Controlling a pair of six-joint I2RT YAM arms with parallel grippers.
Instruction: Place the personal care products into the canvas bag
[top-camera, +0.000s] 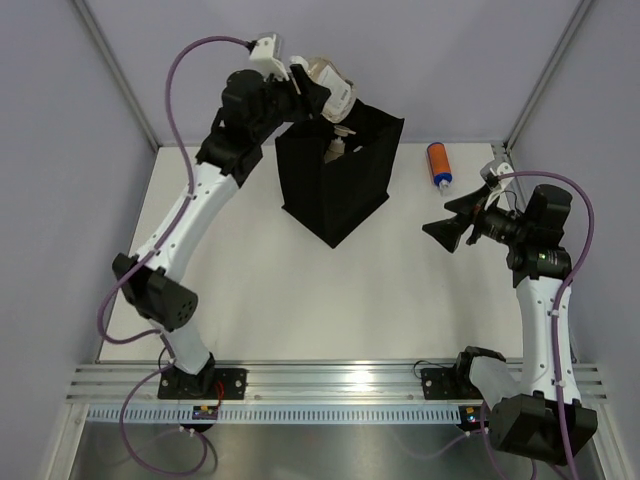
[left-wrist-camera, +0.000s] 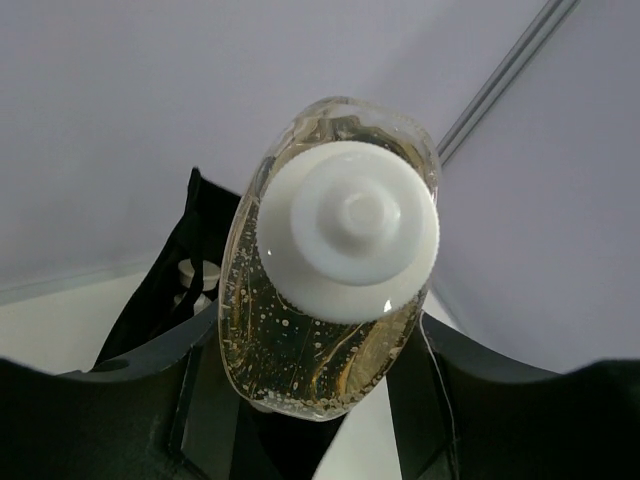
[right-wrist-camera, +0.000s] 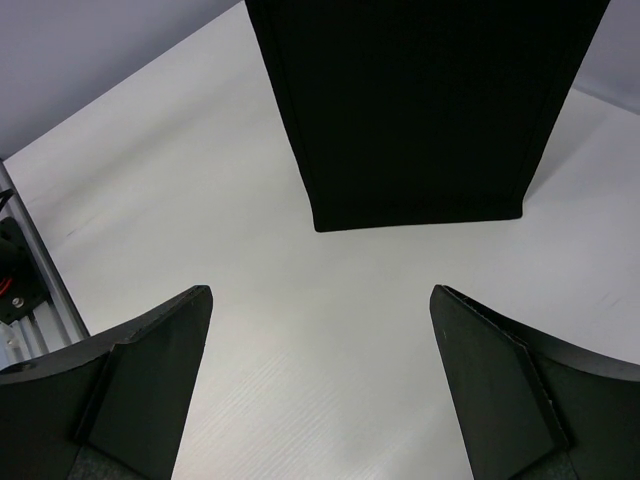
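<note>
Pinching an amber bottle (left-wrist-camera: 300, 350), the left tool (top-camera: 318, 95) hangs over the mouth of the canvas bag (top-camera: 340, 195), seemingly to drop it in. The right tool (top-camera: 445, 225) is spread, empty, by the right edge.

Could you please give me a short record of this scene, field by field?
left claw: shut on clear bottle with white cap, raised near the black bag's top edge
right claw: open, empty, facing the bag
black bag: upright, whitish item inside
orange bottle: lying on table, right of bag
</note>
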